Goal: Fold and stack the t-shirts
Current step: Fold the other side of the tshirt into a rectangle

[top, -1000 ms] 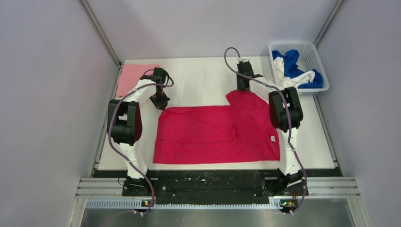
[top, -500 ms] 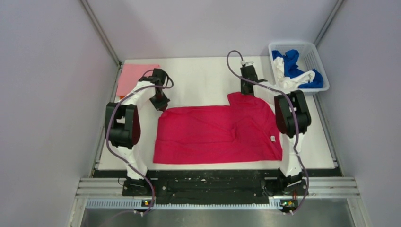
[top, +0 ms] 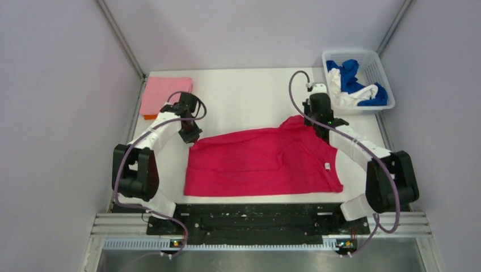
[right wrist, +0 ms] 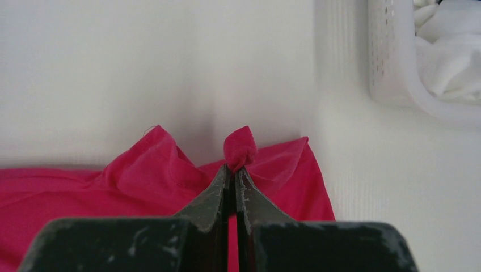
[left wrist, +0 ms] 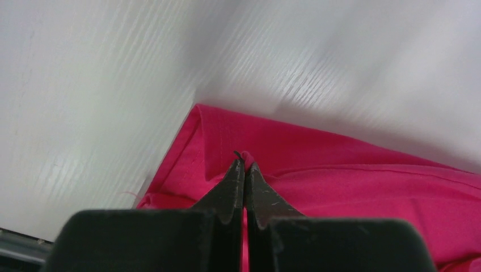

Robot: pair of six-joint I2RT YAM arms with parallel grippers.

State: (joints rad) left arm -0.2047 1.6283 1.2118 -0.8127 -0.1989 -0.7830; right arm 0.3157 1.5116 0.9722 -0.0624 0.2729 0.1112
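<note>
Crimson-pink t-shirt (top: pixel 261 164) corners between left fingers (left wrist: pixel 230 190) and right fingers (right wrist: pixel 218 195)

Surface (top: pixel 249 90): white, matt, rectangular, wood-grain texture. Walls (top: pixel 57 113): pale lilac panels at the far, left and right edges. Corner posts (top: pixel 121 42): grey metal, at both far corners. Rail (top: pixel 397 222): aluminium, along the near edge. Light: even, soft.

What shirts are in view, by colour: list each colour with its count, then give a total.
crimson-pink shirt: 1, spread out
light pink shirt: 1, folded at the far left
orange shirt: 1, only an edge showing under the light pink one
blue shirt: at least 1, bunched in the basket
white shirt: at least 1, bunched in the same basket
Total: at least 5
</note>
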